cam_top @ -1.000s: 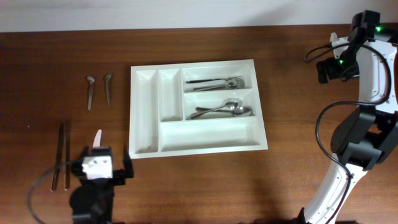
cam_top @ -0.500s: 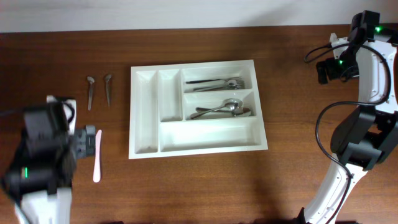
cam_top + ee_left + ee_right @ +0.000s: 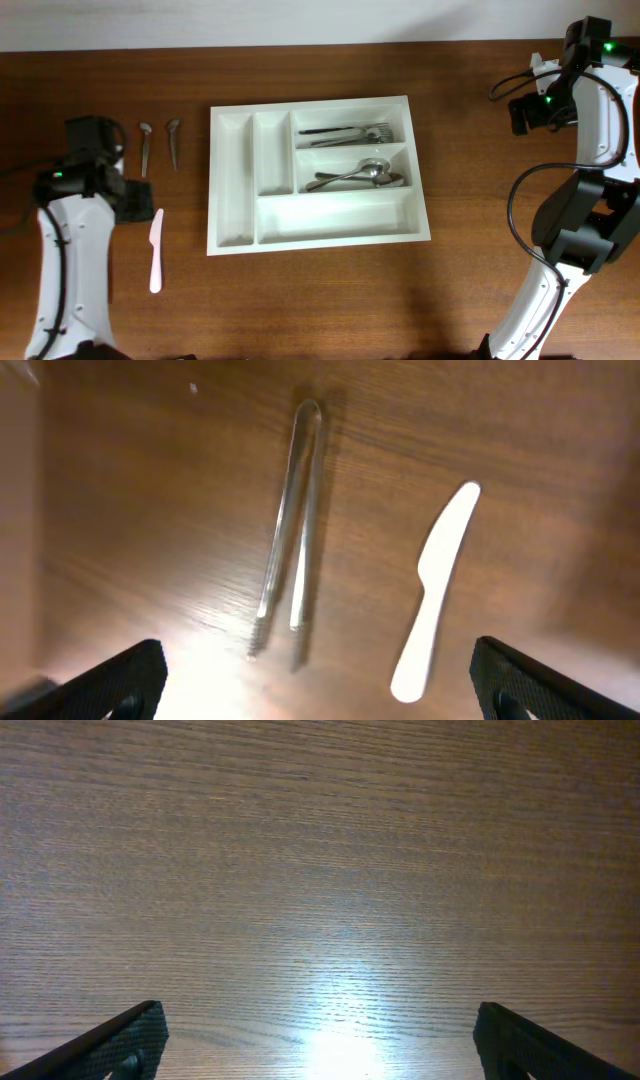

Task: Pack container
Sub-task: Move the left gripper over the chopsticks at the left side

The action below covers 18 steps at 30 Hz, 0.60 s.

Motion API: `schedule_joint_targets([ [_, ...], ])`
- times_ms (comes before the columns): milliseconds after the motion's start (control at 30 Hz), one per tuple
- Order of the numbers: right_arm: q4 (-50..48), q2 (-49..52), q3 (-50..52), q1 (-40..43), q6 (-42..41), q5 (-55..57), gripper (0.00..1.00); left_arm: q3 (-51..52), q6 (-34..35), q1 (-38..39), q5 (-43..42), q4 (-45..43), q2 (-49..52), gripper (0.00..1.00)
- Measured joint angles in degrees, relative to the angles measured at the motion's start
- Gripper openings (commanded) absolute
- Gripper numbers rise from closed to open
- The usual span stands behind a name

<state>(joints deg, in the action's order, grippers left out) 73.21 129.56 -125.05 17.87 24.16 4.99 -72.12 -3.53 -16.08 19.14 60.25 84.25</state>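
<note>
The white container (image 3: pixel 232 180) lies in the middle of the table. Forks (image 3: pixel 350 132) fill its upper long compartment and spoons (image 3: pixel 362 176) the middle one. The lower long one and the two narrow upright ones look bare. A white plastic knife (image 3: pixel 155 250) lies left of it and also shows in the left wrist view (image 3: pixel 435 595), next to a pair of long thin metal tongs (image 3: pixel 290 530). My left gripper (image 3: pixel 120 195) hangs open and empty above them (image 3: pixel 320 685). My right gripper (image 3: pixel 533 110) is open over bare wood (image 3: pixel 320 1040).
Two small metal spoons (image 3: pixel 146 147) (image 3: pixel 174 141) lie side by side at the back left, between my left arm and the container. In the overhead view my left arm covers the long metal tongs. The right arm's base stands at the front edge.
My left arm has swung from the front edge back and leftwards, staying at about the same height above the table. It now covers the metal tongs in the overhead view. The white knife now lies uncovered. The right arm is still.
</note>
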Motion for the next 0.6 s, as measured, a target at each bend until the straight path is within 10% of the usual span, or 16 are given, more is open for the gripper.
schedule_joint_targets([
  [267,0.00,0.00,0.00,0.00,0.02,-0.02,0.99,-0.39,3.69,-5.55,-9.57,0.11,0.96,0.99],
  [600,0.02,0.00,0.00,0.00,0.04,0.00,0.99,-0.52,-8.00,-5.55,-12.48,-9.22,1.70,0.99],
])
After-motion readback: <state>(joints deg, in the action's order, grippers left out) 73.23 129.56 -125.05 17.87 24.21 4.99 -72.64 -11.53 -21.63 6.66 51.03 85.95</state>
